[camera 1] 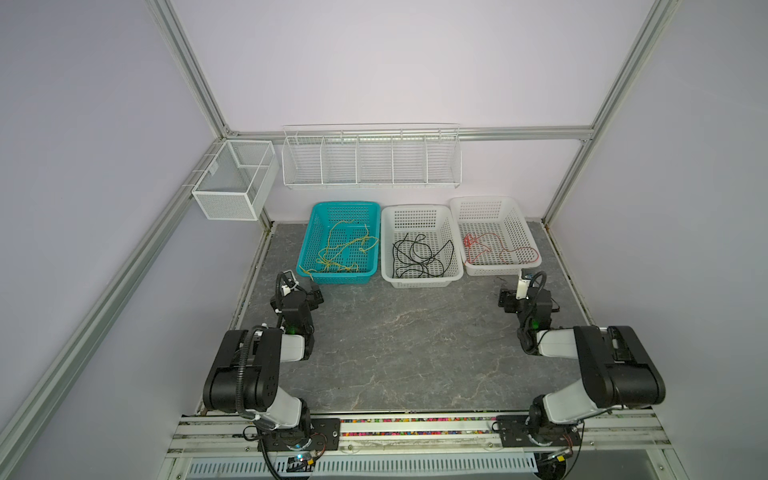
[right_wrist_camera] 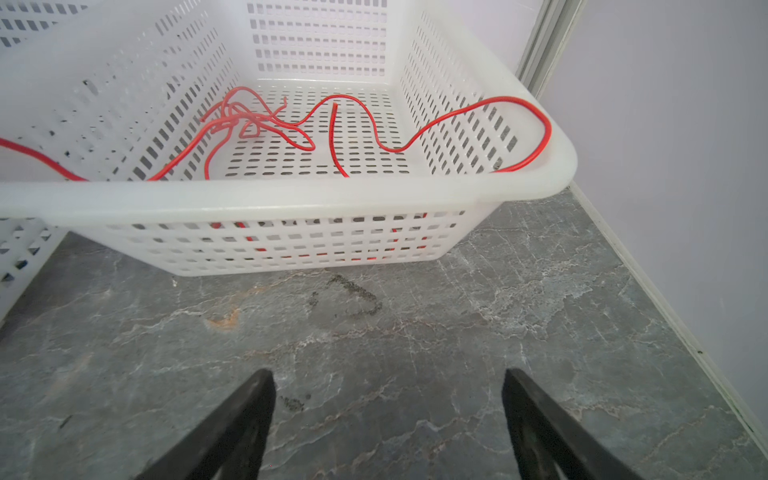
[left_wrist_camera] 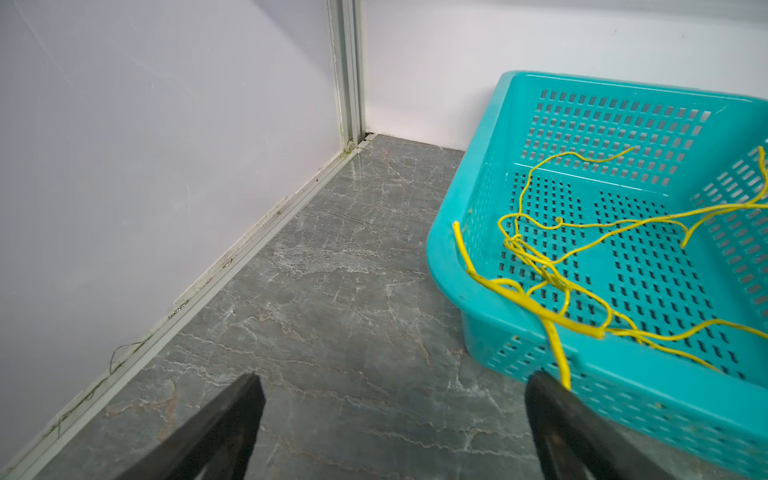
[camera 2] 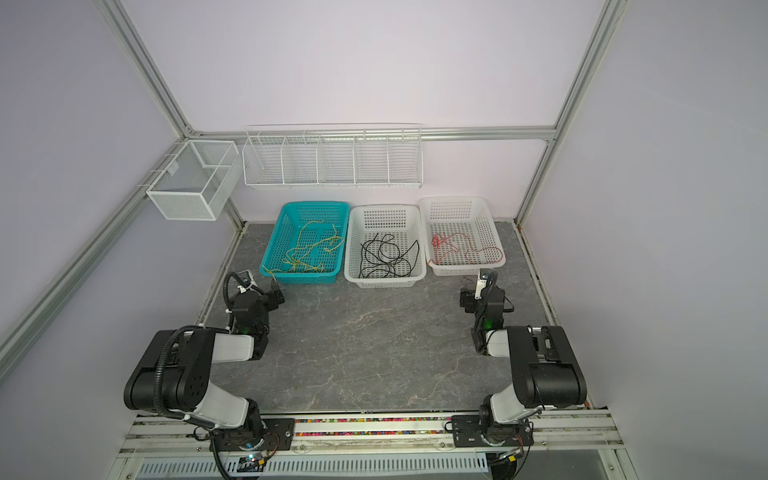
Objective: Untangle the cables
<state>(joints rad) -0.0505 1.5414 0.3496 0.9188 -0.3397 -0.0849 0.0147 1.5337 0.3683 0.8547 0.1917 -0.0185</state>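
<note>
Left end effector (left_wrist_camera: 395, 378) and right end effector (right_wrist_camera: 387, 374) spread, empty. Yellow cables (left_wrist_camera: 557, 319) in teal basket (left_wrist_camera: 623, 89), black cables (camera 1: 417, 259) in middle white basket (camera 1: 420, 277), red cables (right_wrist_camera: 511, 99) in right white basket (right_wrist_camera: 291, 195). Wires look light, limp; I'd pinch loose end, clear of knot

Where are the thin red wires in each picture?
Top view: the thin red wires lie in the white plastic basket at the right end of the row.
Top view: same place, same basket.
Left wrist view: not in it.
Right wrist view: inside the basket just ahead.
Shared landmark: that basket's white rim.
</note>
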